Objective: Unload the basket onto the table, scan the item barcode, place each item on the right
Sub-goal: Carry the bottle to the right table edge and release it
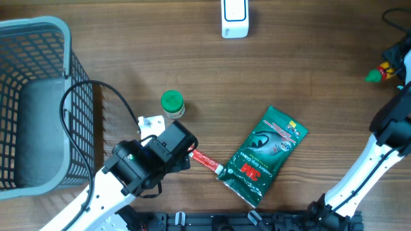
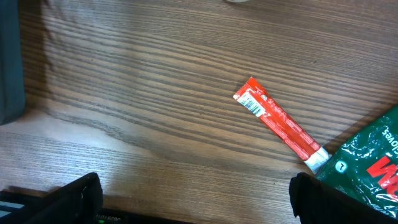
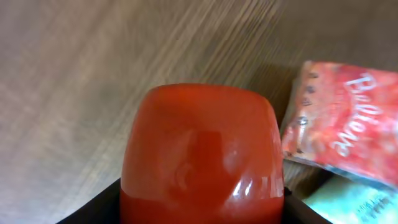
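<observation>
Two arms, two jobs. Left gripper [image 2: 194, 182] wide open, empty, poised near red sachet [image 2: 280, 124] lying flat on table [image 2: 124, 93], barcode up, end touching green pack [image 2: 367, 174]; likely next pickup. Right gripper [image 3: 202, 191] clamps glossy red item [image 3: 199, 143] at far right, well apart from scanner [image 1: 234, 18].

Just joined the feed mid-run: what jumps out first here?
A glossy red object fills the right wrist view, held in the right gripper. Overhead, the green 3M packet lies right of centre, with a thin red sachet tipping against its edge, just ahead of the open left gripper.
</observation>
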Controlling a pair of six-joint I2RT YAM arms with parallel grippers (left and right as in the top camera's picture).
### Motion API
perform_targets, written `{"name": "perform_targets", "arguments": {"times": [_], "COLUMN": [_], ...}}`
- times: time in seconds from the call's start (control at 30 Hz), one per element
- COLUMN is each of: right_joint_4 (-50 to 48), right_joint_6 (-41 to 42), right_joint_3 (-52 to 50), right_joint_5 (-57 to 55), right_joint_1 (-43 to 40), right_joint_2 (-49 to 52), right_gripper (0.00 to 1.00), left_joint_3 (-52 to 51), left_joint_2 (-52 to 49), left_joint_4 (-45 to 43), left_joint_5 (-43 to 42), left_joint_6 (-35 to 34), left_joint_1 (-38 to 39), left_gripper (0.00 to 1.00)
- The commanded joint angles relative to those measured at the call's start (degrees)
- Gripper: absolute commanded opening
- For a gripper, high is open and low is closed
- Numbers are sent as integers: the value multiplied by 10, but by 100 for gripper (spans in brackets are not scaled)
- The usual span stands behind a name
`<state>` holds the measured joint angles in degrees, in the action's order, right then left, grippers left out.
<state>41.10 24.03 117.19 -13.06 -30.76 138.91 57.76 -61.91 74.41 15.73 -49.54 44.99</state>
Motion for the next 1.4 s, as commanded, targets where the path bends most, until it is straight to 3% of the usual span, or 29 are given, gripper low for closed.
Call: {"name": "perform_targets", "arguments": {"times": [0.0,0.07,0.1,0.17,0.27,0.47,0.6,0.77,0.97,1.37], "right_joint_4": [-7,9,29,67,114,287,400,510,510,510], "right_joint_6": [-50,-50,-50,-49,18,189,196,188,120,126], "right_joint_3": [6,14,27,56,62,62,62,60,50,30], "right_joint_5": [12,16,20,25,49,290,310,266,266,272], "right_joint_1": [-15,-18,-18,-14,-13,12,67,103,103,104], "right_joint_2": [-6,-14,-24,-59,-169,-422,-530,-559,-559,-559], "right_gripper": [59,95,100,100,100,100,100,100,100,100], "left_joint_3": [5,5,5,5,5,5,5,5,5,5], "left_joint_2": [3,3,3,3,3,3,3,3,3,3], "left_joint_4": [0,0,0,0,0,0,0,0,0,0], "left_joint_5": [2,2,2,2,2,2,2,2,2,2], "left_joint_6": [9,9,9,9,10,9,10,9,9,9], "left_joint_1": [-3,-3,-3,-3,-3,-3,-3,-3,-3,-3], "left_gripper": [100,100,100,100,100,100,100,100,100,100]}}
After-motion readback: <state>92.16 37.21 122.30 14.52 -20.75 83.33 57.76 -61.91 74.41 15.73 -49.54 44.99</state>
